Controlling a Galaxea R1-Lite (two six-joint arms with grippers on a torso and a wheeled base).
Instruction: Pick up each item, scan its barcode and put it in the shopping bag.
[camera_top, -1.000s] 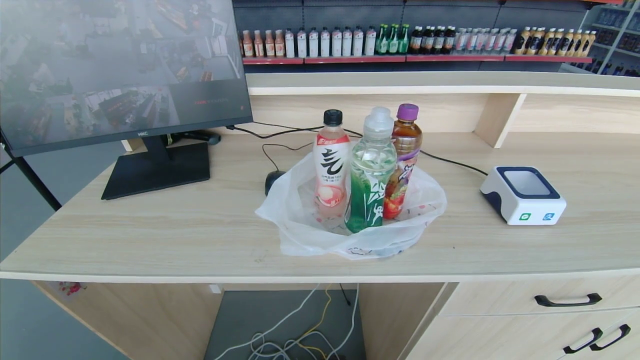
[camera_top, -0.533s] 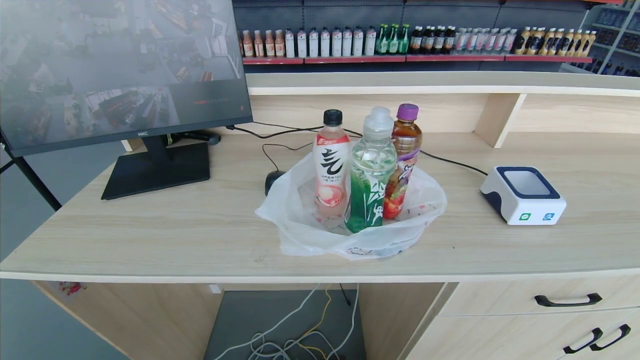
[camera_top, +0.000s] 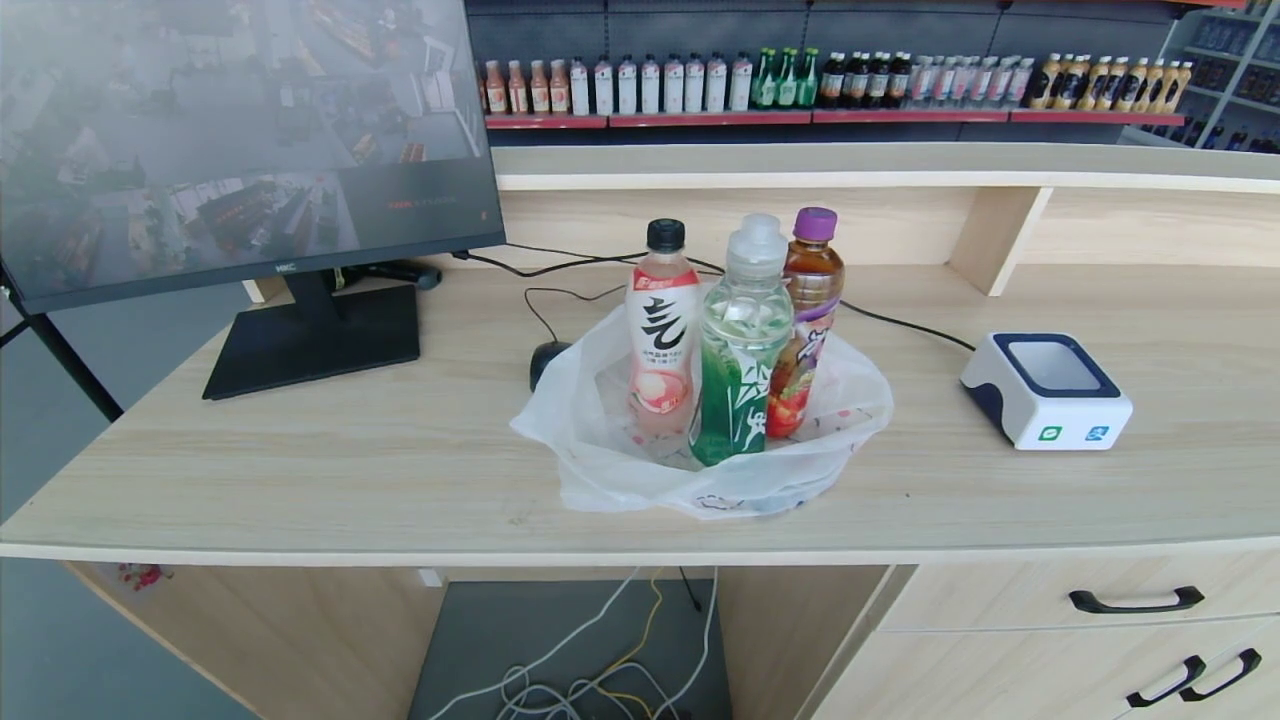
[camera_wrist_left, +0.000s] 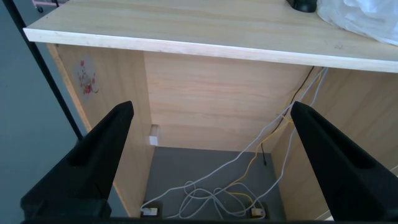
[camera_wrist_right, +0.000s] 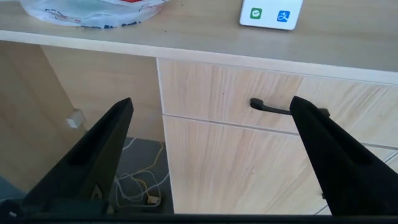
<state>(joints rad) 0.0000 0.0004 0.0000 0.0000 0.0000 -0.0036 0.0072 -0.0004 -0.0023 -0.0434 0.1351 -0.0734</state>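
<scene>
Nothing has shifted since the earlier frames: bottles, bag and scanner sit as they did. Drink shelves (camera_top: 800, 85) line the shop wall behind the pale wood counter (camera_top: 300, 470), which carries a large dark monitor (camera_top: 230, 130) at its left. At the middle lies the white shopping bag (camera_top: 600, 470), its rim slumped low around three upright bottles packed close together: a pink-label bottle (camera_top: 662, 340), a green-label bottle (camera_top: 742, 350) and a purple-capped bottle (camera_top: 812, 280). The barcode scanner (camera_top: 1045, 390) sits apart to the right, and a mouse (camera_top: 546, 360) lies just beside the bag. The left gripper (camera_wrist_left: 211, 109) and right gripper (camera_wrist_right: 211, 102) hover in front of the counter, slightly above its edge, fingers spread wide, holding nothing. All items look bagged. The slack bag gives no support, so an arm clipping the counter edge or snagging the plastic could topple the cluster.
</scene>
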